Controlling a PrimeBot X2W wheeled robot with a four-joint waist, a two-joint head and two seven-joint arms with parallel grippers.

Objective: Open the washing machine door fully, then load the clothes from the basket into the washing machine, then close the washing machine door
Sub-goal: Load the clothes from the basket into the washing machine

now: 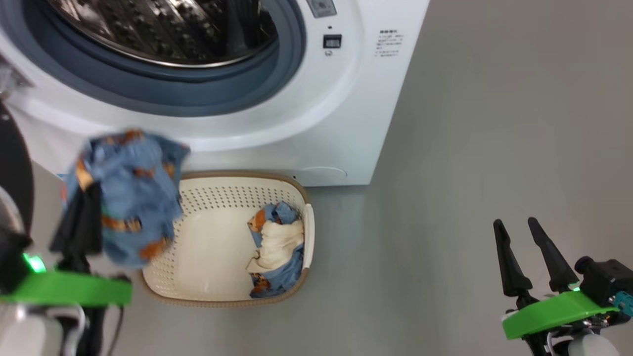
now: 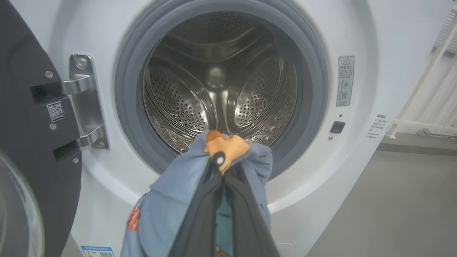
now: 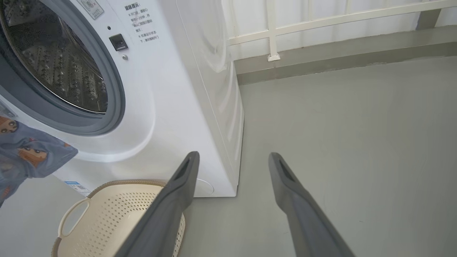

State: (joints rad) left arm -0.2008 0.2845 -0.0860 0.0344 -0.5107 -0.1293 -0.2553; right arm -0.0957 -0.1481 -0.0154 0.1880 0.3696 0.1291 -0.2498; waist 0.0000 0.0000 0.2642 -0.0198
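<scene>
Clothes are split between two places: one blue printed garment (image 2: pixel 167 203) is pinched in your left fingers (image 2: pixel 200 214), which are closed tight on a fold of it at the lower middle of the left wrist view, with the rest of the cloth draped down around them. That high pinch lets the fabric hang free and, I judge, suits a push straight into the drum (image 2: pixel 221 82), whose mouth sits directly ahead in that view. The washing machine door (image 2: pixel 28 142) stands swung back at the left edge on its steel hinge (image 2: pixel 84 100), so it does not cross the opening. Only the lip of the grey-blue gasket (image 2: pixel 128 107) lies between garment and drum, and trailing cloth could catch on it. In the head view the other clothes (image 1: pixel 277 242), blue pieces and a cream one, lie bunched at the right end of the basket (image 1: pixel 212 257). It sits on the floor (image 1: pixel 470 148) just in front of the washing machine (image 1: pixel 346 123), below the opening, presumably to keep each carry short. Your right fingers (image 1: pixel 509 262) are spread wide and empty at the lower right, well apart from basket and machine. A pale railing (image 3: pixel 321 25) crosses the top of the right wrist view, far from the work.
</scene>
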